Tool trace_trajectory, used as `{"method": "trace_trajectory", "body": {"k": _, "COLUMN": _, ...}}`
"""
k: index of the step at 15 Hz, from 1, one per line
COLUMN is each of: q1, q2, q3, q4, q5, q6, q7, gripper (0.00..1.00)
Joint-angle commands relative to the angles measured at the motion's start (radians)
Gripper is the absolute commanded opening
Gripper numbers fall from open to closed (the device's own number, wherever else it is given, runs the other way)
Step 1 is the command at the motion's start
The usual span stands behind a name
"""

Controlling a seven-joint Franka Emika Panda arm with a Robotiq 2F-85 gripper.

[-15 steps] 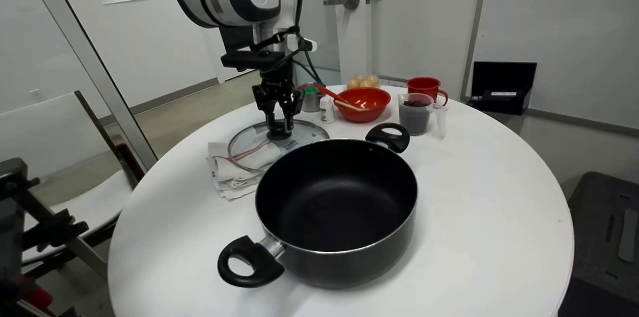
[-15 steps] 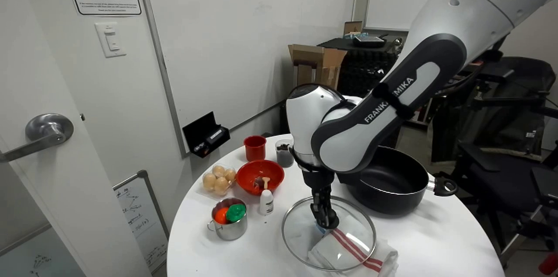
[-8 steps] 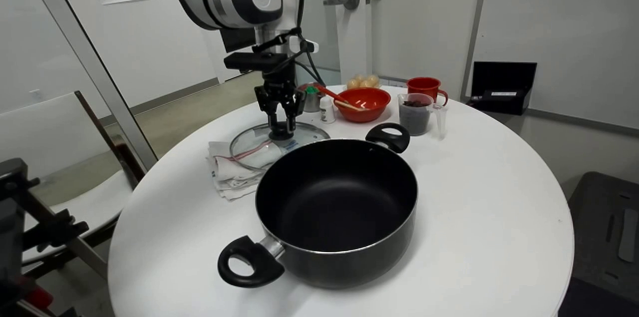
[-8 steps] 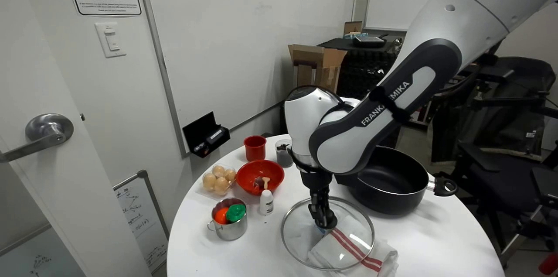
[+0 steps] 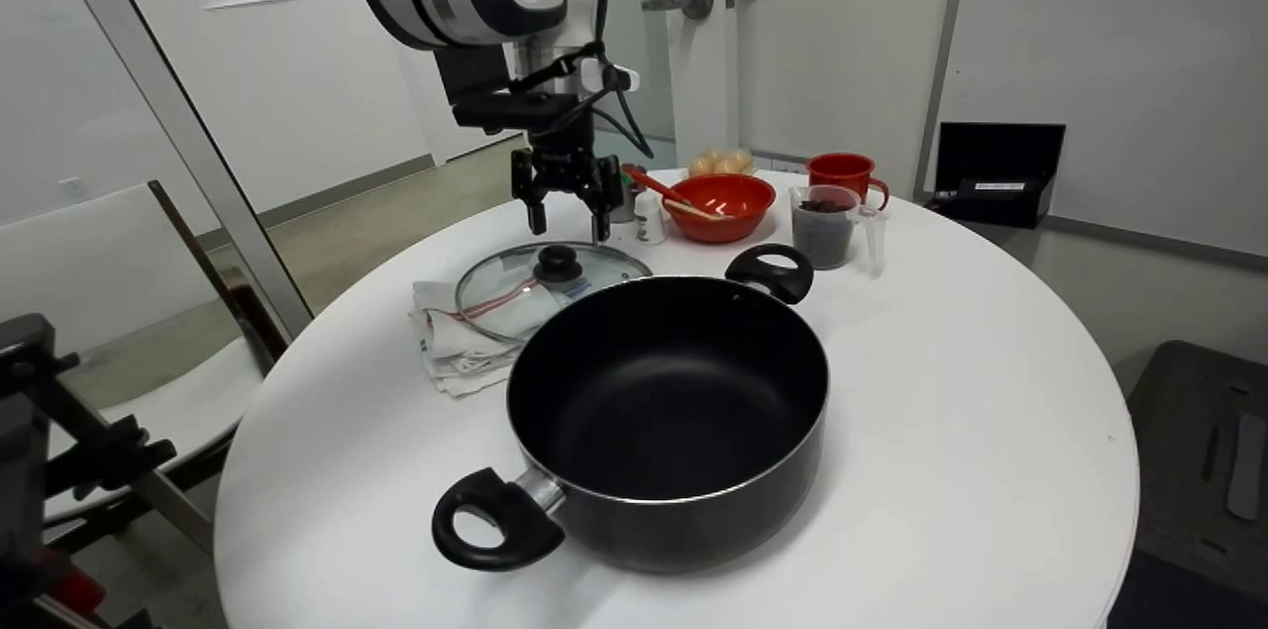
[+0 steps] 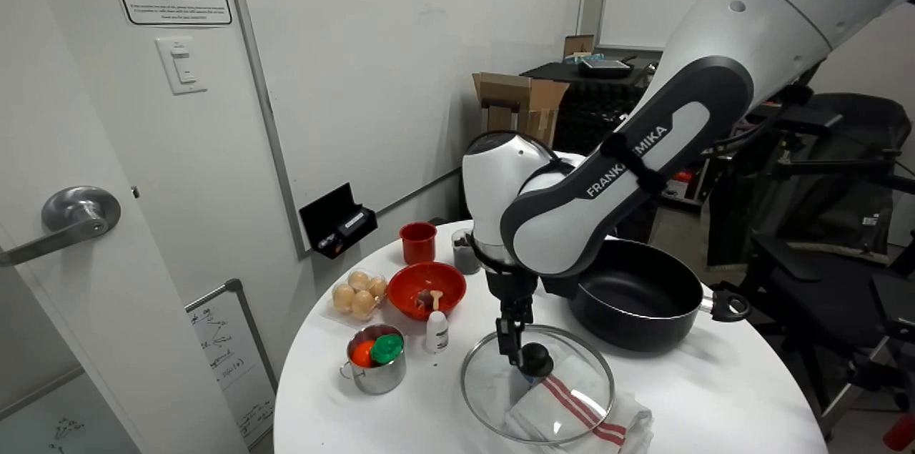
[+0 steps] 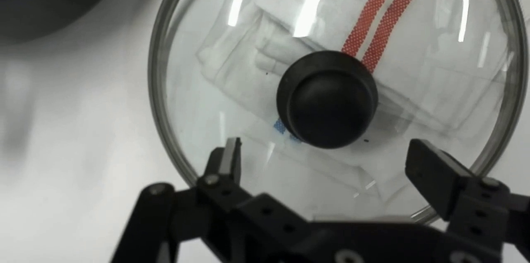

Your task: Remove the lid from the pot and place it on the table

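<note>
The glass lid [image 5: 614,264] lies beside the pot, partly over a folded cloth and partly over the white table [image 5: 951,471]. Its black knob [image 7: 331,105] points up and has nothing around it. My gripper [image 5: 569,228] stands open just above the lid; in the wrist view, the gripper [image 7: 325,145] shows its fingers [image 7: 430,172] wide apart, with nothing between them. The large black pot [image 5: 693,535] sits uncovered, its dark inside bare. An exterior view has the arm hiding part of the pot [image 6: 643,329], while the lid [image 6: 493,382] lies flat in front of it.
A striped cloth [image 5: 451,352] lies under the lid. Toward the far side are a red bowl [image 5: 728,223] with a utensil, a white bottle [image 6: 437,332], a steel pot [image 6: 379,375], eggs [image 6: 361,297], a measuring cup [image 5: 822,238] and a red mug [image 5: 840,171].
The jaws have opened and let go of the lid's knob. My gripper has risen a little above it, while the lid and the pot have stayed where they were.
</note>
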Motion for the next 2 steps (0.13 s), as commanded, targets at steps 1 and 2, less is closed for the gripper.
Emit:
{"method": "trace_trajectory", "body": {"k": 1, "q1": -0.009, "q2": -0.032, "q3": 0.009, "q4": -0.018, "q5": -0.008, "q6": 0.000, "q7": -0.028, "gripper": 1.00}}
{"method": "trace_trajectory", "body": {"k": 2, "q1": -0.012, "q2": -0.038, "q3": 0.014, "q4": -0.024, "q5": -0.004, "q6": 0.004, "q7": -0.032, "gripper": 1.00}}
